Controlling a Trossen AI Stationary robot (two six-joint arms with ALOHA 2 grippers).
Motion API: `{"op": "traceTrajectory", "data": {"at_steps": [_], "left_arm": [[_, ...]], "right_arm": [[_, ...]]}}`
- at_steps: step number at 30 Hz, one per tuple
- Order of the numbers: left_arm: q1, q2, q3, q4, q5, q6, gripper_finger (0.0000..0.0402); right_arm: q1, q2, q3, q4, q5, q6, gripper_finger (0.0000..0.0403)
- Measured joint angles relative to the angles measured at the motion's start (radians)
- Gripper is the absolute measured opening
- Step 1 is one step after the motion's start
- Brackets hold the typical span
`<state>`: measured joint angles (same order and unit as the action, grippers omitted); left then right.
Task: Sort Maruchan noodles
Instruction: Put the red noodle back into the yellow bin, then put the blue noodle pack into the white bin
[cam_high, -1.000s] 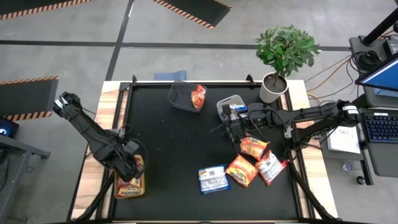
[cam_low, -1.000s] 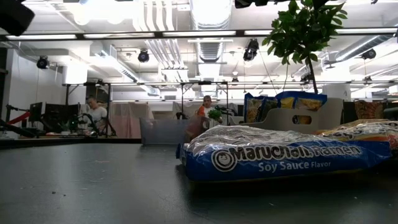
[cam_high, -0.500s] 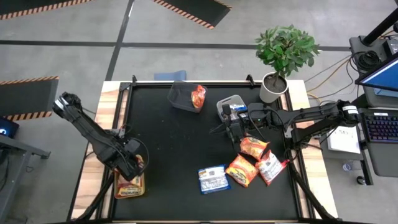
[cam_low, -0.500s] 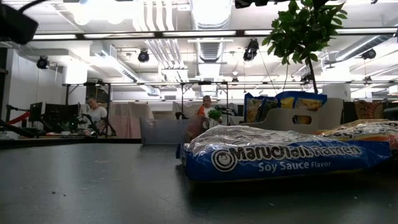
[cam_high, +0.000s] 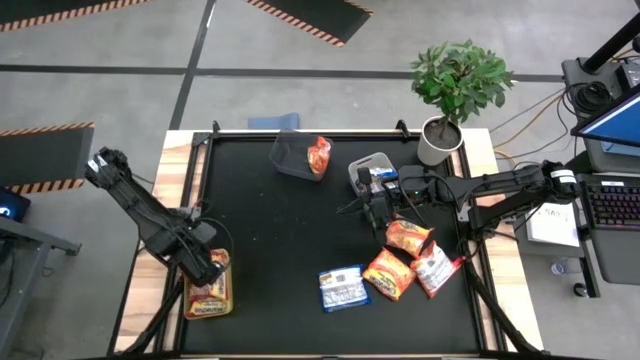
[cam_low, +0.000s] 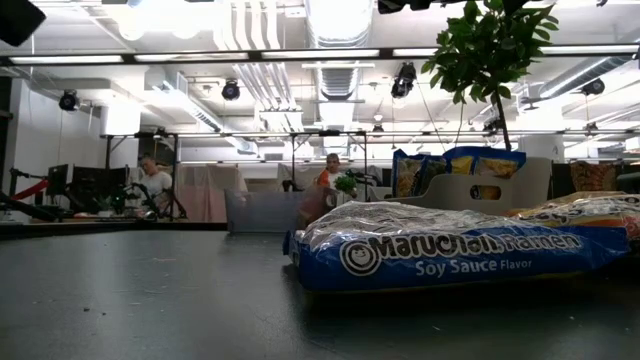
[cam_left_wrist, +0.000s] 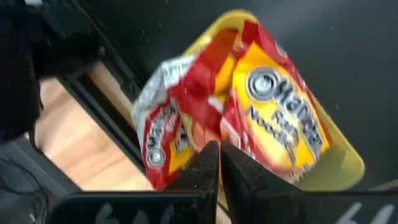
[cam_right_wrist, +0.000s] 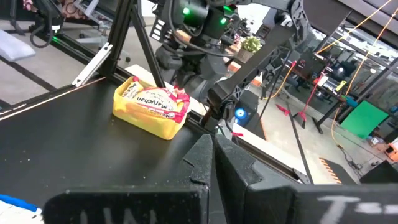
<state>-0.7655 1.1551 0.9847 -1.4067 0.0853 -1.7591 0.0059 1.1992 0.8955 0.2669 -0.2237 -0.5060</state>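
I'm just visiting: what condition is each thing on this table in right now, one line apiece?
Left gripper: shut, empty, above the yellow bin.
Yellow bin: holds orange packets.
Right gripper: shut, empty, mid-table.
Grey bin: one orange packet leaning on its rim.
White bin: holds blue packets.
Blue packet: lying flat, unsorted.
Three packets: piled loose near the right edge, overlapping.

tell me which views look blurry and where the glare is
Left wrist view: the red and yellow packets in the yellow bin are smeared by blur. Low view: the blue packet is sharp, and ceiling lights glare. High view: evenly lit, sharp.
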Motion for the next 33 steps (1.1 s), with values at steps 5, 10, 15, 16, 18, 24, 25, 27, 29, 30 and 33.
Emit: {"op": "traceTrajectory", "data": {"at_steps": [5,10,15,16,18,24,25,27,29,30,33], "left_arm": [[0.0,0.016,-0.043,0.015,-0.015,0.01,0.0],[0.0,0.02,-0.122,0.099,-0.015,0.005,0.0],[0.0,0.018,-0.143,0.121,-0.014,0.005,0.0],[0.0,0.016,-0.136,0.117,-0.015,0.005,0.0],[0.0,0.009,-0.114,0.118,-0.016,0.014,0.0],[0.001,0.005,-0.012,0.123,-0.129,0.133,0.0],[0.001,0.005,0.006,0.131,-0.165,0.17,0.0],[0.001,0.004,0.036,0.175,-0.258,0.263,0.0],[0.003,0.004,0.053,0.243,-0.34,0.388,0.0],[0.008,0.004,0.057,0.284,-0.377,0.461,0.0],[0.04,0.004,0.051,0.399,-0.422,0.657,0.0]], "right_arm": [[0.0,0.0,0.0,0.0,0.0,0.0,0.0009],[0.0,0.0,0.0,0.0,0.0,0.0,0.0009],[0.0,0.0,0.0,0.0,0.0,0.0,0.0009],[0.0,0.0,0.0,0.0,0.0,0.001,0.0009],[0.0,0.0,0.0,0.0,0.0,0.007,0.0009],[0.0,0.0,0.0,0.0,0.016,0.017,0.0009],[0.0,0.0,0.0,0.0,0.016,0.021,0.0009],[0.0,0.0,0.0,-0.001,0.016,0.035,0.0009],[0.0,0.0,0.0,-0.001,0.016,0.047,0.0009],[0.0,0.0,0.0,-0.001,0.016,0.056,0.0009],[0.0,0.0,0.0,-0.002,0.016,0.084,0.0009]]}}
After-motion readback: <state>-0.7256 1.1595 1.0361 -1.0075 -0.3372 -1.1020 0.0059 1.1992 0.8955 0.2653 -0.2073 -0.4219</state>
